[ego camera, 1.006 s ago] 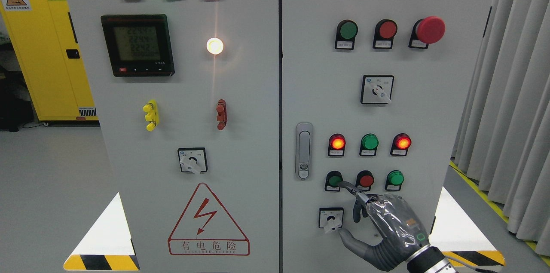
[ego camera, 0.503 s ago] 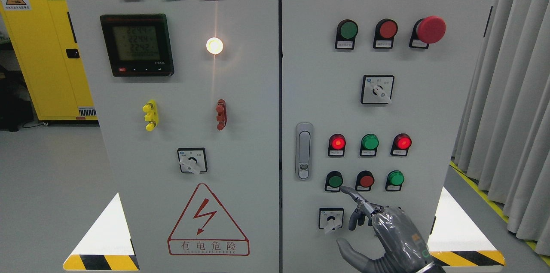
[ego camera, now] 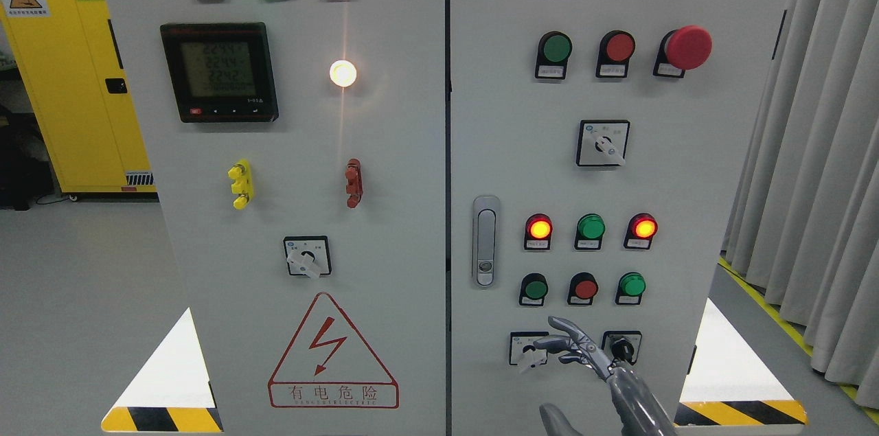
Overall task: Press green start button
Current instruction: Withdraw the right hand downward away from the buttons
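Right hand (ego camera: pixel 584 353) relaxed, fingers loosely spread, gripping nothing, below and right of green start button (ego camera: pixel 534 288). Press done; withdraw hand, avoid red neighbour (ego camera: pixel 584 288).

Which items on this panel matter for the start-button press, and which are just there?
Job:
- dark green button, lower row on the right door
- right robot hand, below that row, fingers relaxed, touching no button

Not part of it:
- red button beside it
- mushroom stop button
- meter
- door handle
- yellow cabinet
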`<state>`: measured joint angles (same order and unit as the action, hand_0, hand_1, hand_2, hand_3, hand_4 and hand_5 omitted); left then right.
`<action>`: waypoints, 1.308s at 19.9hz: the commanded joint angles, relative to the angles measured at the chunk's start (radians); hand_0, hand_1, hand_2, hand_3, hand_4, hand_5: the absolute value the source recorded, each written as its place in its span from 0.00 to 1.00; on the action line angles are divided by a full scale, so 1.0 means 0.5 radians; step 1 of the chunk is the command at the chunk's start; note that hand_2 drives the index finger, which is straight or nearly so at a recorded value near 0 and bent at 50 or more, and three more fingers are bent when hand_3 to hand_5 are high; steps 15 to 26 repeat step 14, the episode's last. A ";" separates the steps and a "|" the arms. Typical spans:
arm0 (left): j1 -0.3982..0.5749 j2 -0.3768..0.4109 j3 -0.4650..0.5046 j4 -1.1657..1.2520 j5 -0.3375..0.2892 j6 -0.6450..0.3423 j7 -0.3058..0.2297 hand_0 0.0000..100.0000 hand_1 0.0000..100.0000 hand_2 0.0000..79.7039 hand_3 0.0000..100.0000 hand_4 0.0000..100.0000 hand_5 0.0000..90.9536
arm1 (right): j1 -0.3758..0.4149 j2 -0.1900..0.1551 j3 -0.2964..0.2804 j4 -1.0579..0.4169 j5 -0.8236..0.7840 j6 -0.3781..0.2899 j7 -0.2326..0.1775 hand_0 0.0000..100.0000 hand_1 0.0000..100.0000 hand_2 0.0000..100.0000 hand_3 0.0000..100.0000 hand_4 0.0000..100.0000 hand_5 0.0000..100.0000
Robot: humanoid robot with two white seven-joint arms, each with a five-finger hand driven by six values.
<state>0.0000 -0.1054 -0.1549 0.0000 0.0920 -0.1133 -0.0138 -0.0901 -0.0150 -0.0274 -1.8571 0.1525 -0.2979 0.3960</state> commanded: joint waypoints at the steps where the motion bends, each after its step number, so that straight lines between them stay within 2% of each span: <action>1: -0.052 -0.001 0.000 -0.055 0.000 -0.003 0.000 0.12 0.56 0.00 0.00 0.00 0.00 | 0.106 -0.007 0.061 -0.148 -0.290 0.056 0.006 0.66 0.54 0.00 0.00 0.02 0.00; 8: -0.052 0.002 0.000 -0.055 0.000 -0.004 0.000 0.12 0.56 0.00 0.00 0.00 0.00 | 0.143 -0.010 0.067 -0.148 -0.290 0.056 0.012 0.54 0.53 0.00 0.00 0.02 0.00; 14: -0.052 -0.001 0.000 -0.055 0.000 0.000 0.000 0.12 0.56 0.00 0.00 0.00 0.00 | 0.149 -0.013 0.070 -0.148 -0.287 0.056 0.049 0.48 0.54 0.00 0.00 0.03 0.00; 26: -0.052 -0.001 0.000 -0.055 0.000 0.000 0.000 0.12 0.56 0.00 0.00 0.00 0.00 | 0.149 -0.013 0.070 -0.148 -0.287 0.056 0.049 0.48 0.54 0.00 0.00 0.03 0.00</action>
